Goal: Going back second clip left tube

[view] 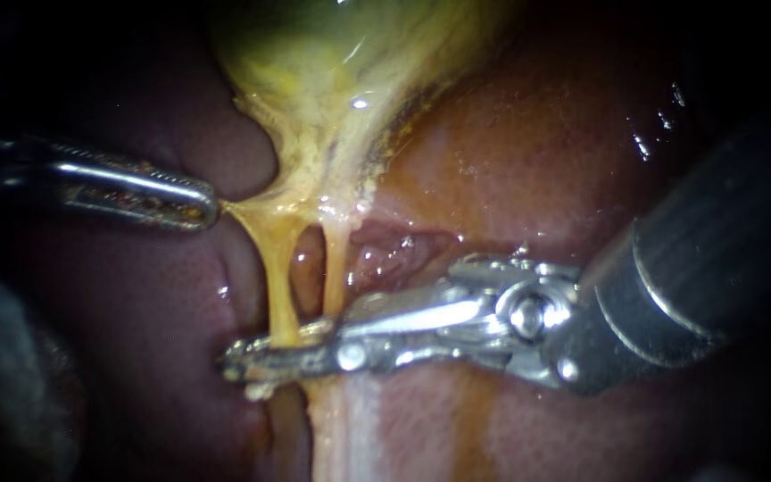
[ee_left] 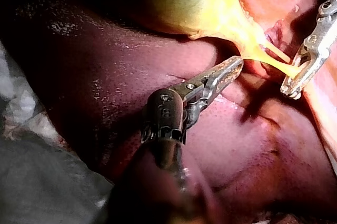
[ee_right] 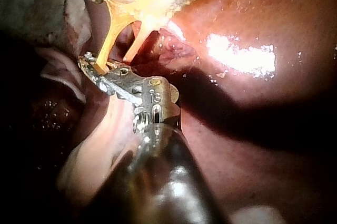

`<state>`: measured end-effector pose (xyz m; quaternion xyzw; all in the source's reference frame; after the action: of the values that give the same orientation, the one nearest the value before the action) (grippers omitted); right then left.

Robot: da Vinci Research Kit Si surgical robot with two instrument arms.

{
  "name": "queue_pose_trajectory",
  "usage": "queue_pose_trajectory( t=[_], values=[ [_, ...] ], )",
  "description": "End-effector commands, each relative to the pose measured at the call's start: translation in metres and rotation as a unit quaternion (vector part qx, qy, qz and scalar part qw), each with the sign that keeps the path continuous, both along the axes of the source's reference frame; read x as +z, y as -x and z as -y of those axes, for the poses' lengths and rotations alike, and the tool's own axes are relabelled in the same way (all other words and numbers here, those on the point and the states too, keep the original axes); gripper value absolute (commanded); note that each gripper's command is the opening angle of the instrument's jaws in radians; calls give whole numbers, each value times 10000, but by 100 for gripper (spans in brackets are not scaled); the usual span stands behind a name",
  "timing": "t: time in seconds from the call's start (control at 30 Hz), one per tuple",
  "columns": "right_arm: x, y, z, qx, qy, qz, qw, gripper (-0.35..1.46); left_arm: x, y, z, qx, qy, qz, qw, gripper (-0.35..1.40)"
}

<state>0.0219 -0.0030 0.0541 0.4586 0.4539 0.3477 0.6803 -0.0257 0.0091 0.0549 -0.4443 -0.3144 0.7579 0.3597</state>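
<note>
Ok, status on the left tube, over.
Slim silver left instrument: jaws shut on yellow gallbladder neck tissue. Silver right instrument: tip at thin yellow left tube. Second yellow tube close beside it.

Light pools bright in the middle of the endoscope view and sinks to near-black at the edges — white glare spots the wet reddish-brown liver (ee_right: 239,55), the glistening yellow-green gallbladder (view: 332,62) and the shiny silver metal right instrument (view: 247,361), whose dark shaft throws a broad shadow across the liver.
</note>
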Motion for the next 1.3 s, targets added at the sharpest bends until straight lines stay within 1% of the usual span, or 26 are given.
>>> queue_pose_trajectory(
  t=[0.03,0.07,0.1,0.13,0.17,0.23,0.27,0.3,0.33,0.37,0.43,0.47,0.5,0.53,0.63,0.7,0.73,0.83,0.9,1.03,1.13,1.2,1.3],
  values=[
    [1,-1,0,-3,4,13,10000,-35,0,0,0,0,-1,2,10000,-35],
    [3,-2,1,-22,-12,-41,10000,-25,0,0,0,0,-1,1,10000,-35],
    [6,-3,3,-20,123,-139,9998,-8,0,0,0,0,-1,2,10000,-35],
    [12,-4,6,-30,426,-316,9986,16,0,0,0,0,-1,2,10000,-35],
    [17,-6,8,-27,569,-411,9975,27,0,0,0,0,-1,2,10000,-35],
    [32,-8,13,-48,876,-530,9947,38,0,0,0,0,0,1,10000,-35],
    [38,-9,13,-68,975,-540,9937,41,0,0,0,0,0,1,10000,-35],
    [45,-9,13,-92,1100,-560,9923,43,0,0,0,0,0,1,10000,-35],
    [52,-8,12,-133,1299,-627,9895,45,0,0,0,0,0,1,10000,-35],
    [57,-7,10,-106,1433,-617,9877,46,0,0,0,0,0,1,10000,-35],
    [65,-5,2,49,1828,-581,9814,49,0,0,0,0,0,1,10000,-35],
    [67,-3,-2,186,1956,-498,9792,49,0,0,0,0,-1,1,10000,-35],
    [69,-1,-7,266,2087,-457,9765,49,0,0,0,0,-1,1,10000,-35],
    [70,2,-13,304,2193,-442,9742,49,0,0,0,0,-1,1,10000,-35],
    [70,11,-23,359,2365,-422,9701,49,0,0,0,0,-1,1,10000,-35],
    [68,18,-26,378,2440,-415,9681,49,0,0,0,0,-1,1,10000,-35],
    [67,22,-26,377,2492,-422,9668,49,0,0,0,0,-1,1,10000,-35],
    [63,39,-21,300,2704,-509,9609,49,-1,-1,0,1,-1,2,10000,-35],
    [57,55,-17,228,2887,-592,9553,49,-1,-2,1,2,0,3,10000,-35],
    [43,91,-11,121,3073,-724,9488,49,-1,-2,1,3,-1,3,10000,-35],
    [31,118,-11,51,3200,-820,9439,49,-1,-2,1,2,-1,3,10000,-35],
    [26,135,-14,19,3265,-846,9414,49,-1,-1,1,1,-1,2,10000,-35],
    [22,152,-19,-12,3330,-852,9391,50,-1,-1,0,0,0,1,10000,-35]
  ],
)
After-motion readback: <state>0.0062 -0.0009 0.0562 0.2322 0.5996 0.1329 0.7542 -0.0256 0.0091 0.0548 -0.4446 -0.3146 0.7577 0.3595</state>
